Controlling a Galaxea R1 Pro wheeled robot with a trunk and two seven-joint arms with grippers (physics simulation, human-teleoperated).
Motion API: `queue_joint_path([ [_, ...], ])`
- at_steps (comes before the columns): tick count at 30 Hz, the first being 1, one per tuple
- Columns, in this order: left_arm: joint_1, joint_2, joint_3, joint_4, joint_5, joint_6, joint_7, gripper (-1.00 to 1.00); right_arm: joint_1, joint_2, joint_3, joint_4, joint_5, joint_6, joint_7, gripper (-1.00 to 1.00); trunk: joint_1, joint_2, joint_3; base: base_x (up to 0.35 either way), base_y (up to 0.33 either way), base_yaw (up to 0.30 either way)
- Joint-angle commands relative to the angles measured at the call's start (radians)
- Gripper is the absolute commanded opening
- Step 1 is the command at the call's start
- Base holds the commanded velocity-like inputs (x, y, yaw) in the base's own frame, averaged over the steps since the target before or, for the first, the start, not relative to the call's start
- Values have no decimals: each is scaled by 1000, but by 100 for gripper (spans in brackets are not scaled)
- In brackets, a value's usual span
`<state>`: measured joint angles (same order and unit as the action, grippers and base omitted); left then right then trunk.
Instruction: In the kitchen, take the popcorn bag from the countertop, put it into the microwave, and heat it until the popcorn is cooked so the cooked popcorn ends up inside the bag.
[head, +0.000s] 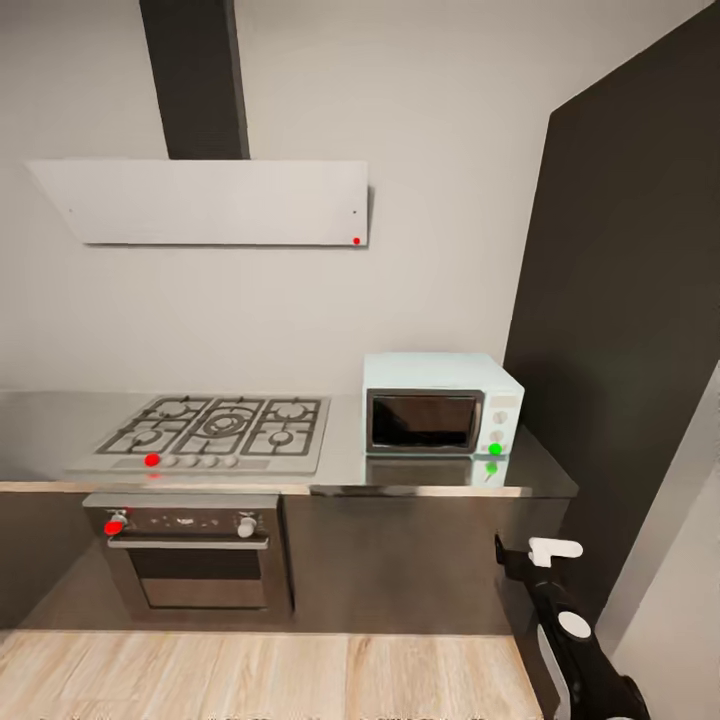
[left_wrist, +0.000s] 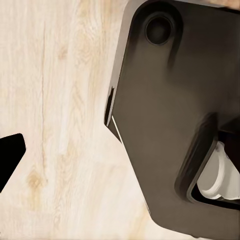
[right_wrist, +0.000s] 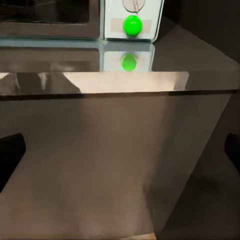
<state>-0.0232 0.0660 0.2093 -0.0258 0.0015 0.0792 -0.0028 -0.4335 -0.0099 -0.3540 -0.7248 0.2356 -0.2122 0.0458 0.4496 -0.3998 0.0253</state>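
Steel countertop (head: 340, 455) spans the wall, gas hob (head: 215, 432) set in. Mint microwave (head: 441, 404) at its right end, door shut, green dot lit. Right gripper (head: 530, 560) low before cabinets; opening indeterminate.

The right arm (head: 575, 640) reaches up and forward, its pincer (head: 530, 560) held low; its 2 fingers look spread apart.
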Motion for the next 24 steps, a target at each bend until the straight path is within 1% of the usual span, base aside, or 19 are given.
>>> queue_joint_path([
  [1,0,0,6,-2,0,5,0,100,-1,1,-4,11,8,-4,5,100,0,0,0,-139,141,0],
  [2,0,0,5,-2,0,5,0,100,-1,1,-4,129,8,-5,5,100,0,0,0,-105,262,0],
  [3,0,1,5,-2,0,5,0,100,-1,1,-4,221,9,-5,4,100,0,0,0,-91,279,0],
  [5,0,1,5,-2,0,5,0,100,-1,0,-5,356,10,-4,0,100,0,0,0,-53,205,0],
  [6,0,1,5,-2,0,5,0,100,-1,-3,-5,453,10,-3,-2,100,0,0,0,-15,62,0],
  [8,0,1,5,-2,0,5,0,100,-1,-22,-4,616,11,-4,-4,100,0,0,0,-5,22,0],
  [10,0,1,5,-2,0,5,0,100,0,-30,-4,735,11,-3,-4,100,0,0,0,-1,5,0],
  [11,0,1,5,-2,0,5,0,100,2,-33,-3,764,11,-2,-4,100,0,0,0,0,1,0],
  [13,0,1,6,-2,0,5,0,100,7,-35,-2,792,11,4,-5,100,0,0,0,0,0,0],
  [14,0,1,5,-2,0,5,0,100,25,-36,-2,797,11,7,-6,100,0,0,0,0,0,0],
  [16,0,1,5,-2,0,5,0,100,143,-36,-1,801,11,9,-6,100,0,0,0,0,0,0],
  [18,0,1,5,-2,0,5,0,100,216,-36,0,802,11,8,-12,100,0,0,0,0,0,0],
  [20,0,1,5,-2,1,5,0,100,262,-36,0,802,12,9,-40,100,0,0,0,0,0,0],
  [21,0,1,5,-2,0,5,0,100,303,-36,0,803,13,10,-74,100,0,0,0,0,0,0],
  [22,0,2,6,-2,1,5,0,100,332,-36,1,803,13,10,-86,100,0,0,0,0,0,0],
  [24,0,2,6,-2,1,6,0,100,369,-36,0,803,13,14,-94,100,0,0,0,0,0,0],
])
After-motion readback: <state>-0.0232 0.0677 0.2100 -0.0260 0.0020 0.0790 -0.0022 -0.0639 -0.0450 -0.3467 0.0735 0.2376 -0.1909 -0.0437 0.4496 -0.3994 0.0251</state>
